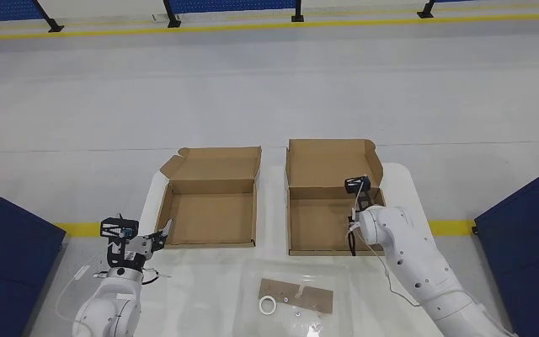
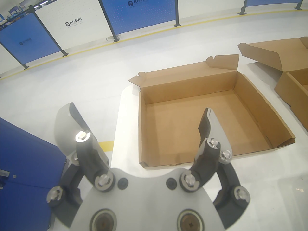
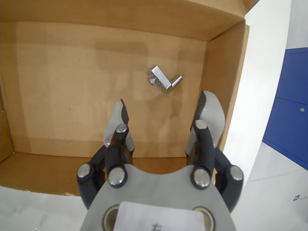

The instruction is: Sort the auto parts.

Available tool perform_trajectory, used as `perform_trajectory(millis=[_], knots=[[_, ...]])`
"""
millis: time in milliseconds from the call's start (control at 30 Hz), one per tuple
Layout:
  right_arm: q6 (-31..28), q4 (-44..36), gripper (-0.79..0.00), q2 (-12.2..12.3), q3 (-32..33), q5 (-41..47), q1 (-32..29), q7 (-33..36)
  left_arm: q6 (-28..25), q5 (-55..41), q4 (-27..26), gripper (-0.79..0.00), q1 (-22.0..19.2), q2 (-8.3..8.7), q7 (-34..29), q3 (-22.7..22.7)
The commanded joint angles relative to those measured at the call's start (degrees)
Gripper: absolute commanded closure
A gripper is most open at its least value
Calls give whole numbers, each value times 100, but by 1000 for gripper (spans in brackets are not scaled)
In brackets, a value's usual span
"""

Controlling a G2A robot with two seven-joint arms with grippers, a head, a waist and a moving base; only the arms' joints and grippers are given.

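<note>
At the bottom centre of the top view we see a clear bag (image 1: 253, 282) spread on the white table (image 1: 210, 274). With it are a white ring (image 1: 268, 305), a flat brown card (image 1: 296, 292) and a few bits too small to name; whether they lie on it or in it we cannot tell. It sits between the two arms, we judge so that either can reach the stock.

At lower left of that view the left gripper (image 1: 162, 234) hangs over the table's corner, just short of the left box (image 1: 210, 217). Its wrist view shows the fingers (image 2: 208, 131) spread wide with nothing between them, pointed toward the box: a waiting pose, we think.

Right of centre, the right gripper (image 3: 162, 99) hangs over the floor of the right box (image 3: 108, 10), close to the wall at the right of its wrist frame. Its fingers stand well apart and grip nothing. Just beyond the tips, and apart from them, a bright L-shaped metal bracket (image 3: 164, 80) lies on the cardboard with a small bolt at one end. We take it as a part already sorted, with the bag's pieces yet to go.

The two boxes sit side by side across the middle of the top view, lids folded back away from the robot. That leaves their mouths open to a drop from above, one box before each arm.

Beyond them pale floor runs to a yellow line (image 1: 269, 25) and blue panels (image 1: 227, 5) along the top edge.
</note>
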Motion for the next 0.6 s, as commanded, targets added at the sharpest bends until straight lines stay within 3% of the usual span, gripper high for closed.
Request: perform_trajectory(millis=[0,367,567], knots=[[-68,-234,-785,22,86,-39,-103,84,0,0,0,-785,0,0,0,0],[-291,-520,-785,42,218,128,-235,107,0,0,0,-785,0,0,0,0],[-1556,-1070,-785,165,983,1052,-459,181,0,0,0,-785,0,0,0,0]])
